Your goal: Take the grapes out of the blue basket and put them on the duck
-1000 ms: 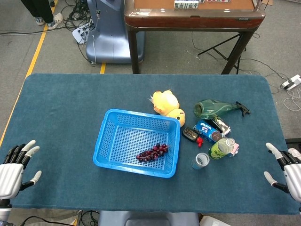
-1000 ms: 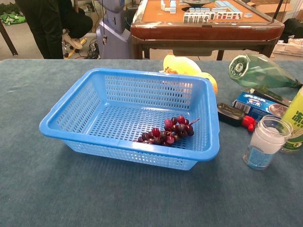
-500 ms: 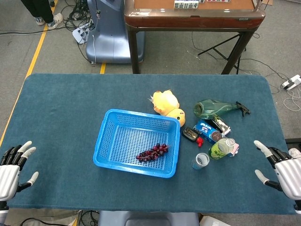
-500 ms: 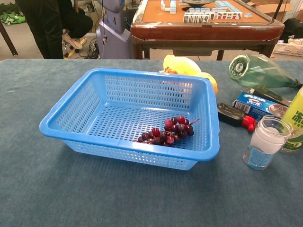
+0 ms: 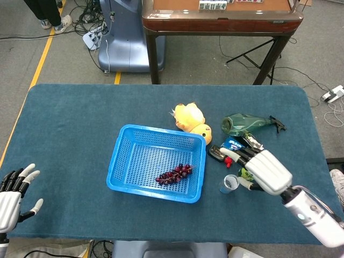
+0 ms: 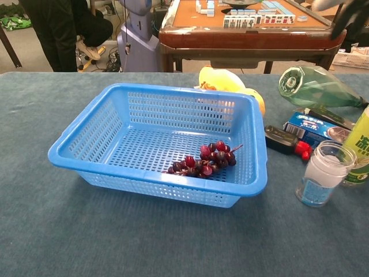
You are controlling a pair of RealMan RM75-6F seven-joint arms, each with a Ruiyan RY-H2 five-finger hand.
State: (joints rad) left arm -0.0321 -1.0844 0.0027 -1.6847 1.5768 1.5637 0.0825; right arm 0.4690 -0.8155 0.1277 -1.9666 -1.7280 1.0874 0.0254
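Note:
A bunch of dark red grapes (image 5: 174, 174) (image 6: 204, 161) lies in the near right part of the blue basket (image 5: 156, 131) (image 6: 75, 153). The yellow duck (image 5: 191, 119) (image 6: 228, 79) lies just behind the basket's far right corner. My right hand (image 5: 263, 171) hovers over the clutter to the right of the basket, its fingers apart and pointing toward the basket, holding nothing. In the chest view that right hand (image 6: 346, 12) is a blur at the top right, well above the table. My left hand (image 5: 12, 201) is at the table's near left edge, fingers spread and empty.
Right of the basket lie a green bottle on its side (image 5: 247, 123) (image 6: 314, 86), a blue packet (image 5: 234, 144) (image 6: 308, 128), a black object (image 5: 216, 153) (image 6: 281, 140) and a small clear jar (image 5: 230, 184) (image 6: 323, 174). A brown games table (image 5: 220, 16) stands behind.
My right hand has swung in from the table's right edge, leftward and up, to above the clutter beside the basket. The left hand has barely shifted. The grapes have not moved.

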